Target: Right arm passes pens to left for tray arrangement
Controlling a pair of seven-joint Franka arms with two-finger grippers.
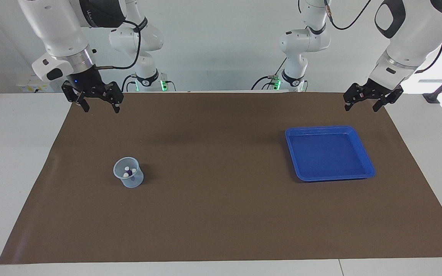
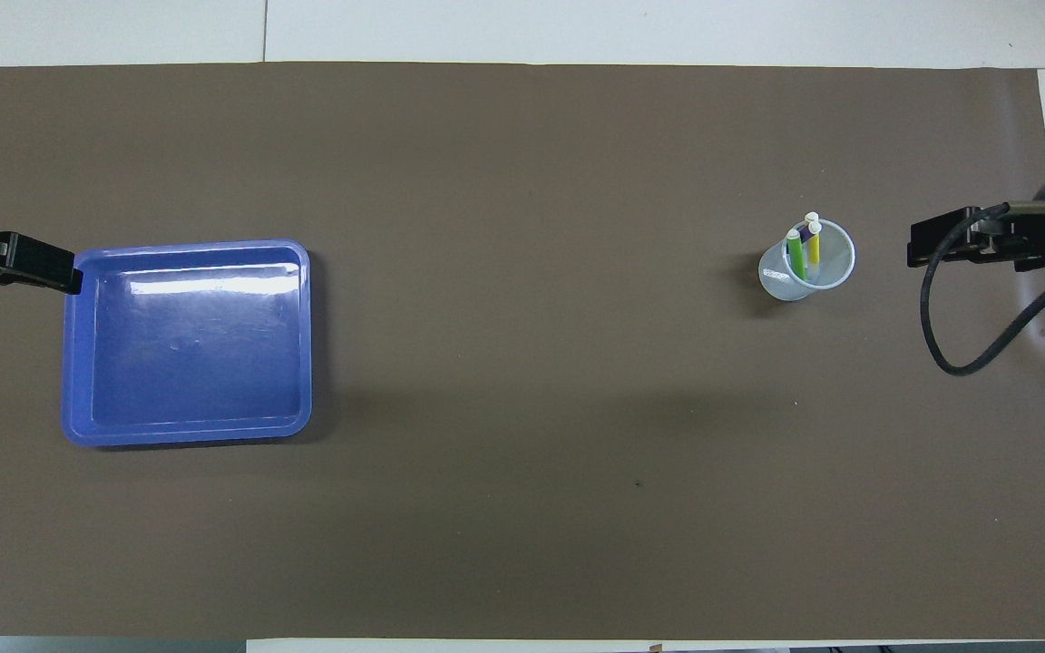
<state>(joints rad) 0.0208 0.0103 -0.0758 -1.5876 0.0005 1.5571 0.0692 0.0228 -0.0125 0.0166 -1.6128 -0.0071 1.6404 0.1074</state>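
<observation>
The right gripper (image 1: pixel 98 103) hangs with fingers apart and empty over the mat's right end, the left gripper (image 1: pixel 372 101) likewise spread near the empty tray (image 1: pixel 366 168), so nothing has started: the right must first reach the pens (image 2: pixel 804 251) standing in the cup (image 1: pixel 133 181).

We see the pens (image 2: pixel 804 250) standing in a cup (image 2: pixel 806 261) toward the right arm's end of the worktop (image 2: pixel 522 472). The tray (image 2: pixel 186 434) sits well apart, toward the left arm's end.
</observation>
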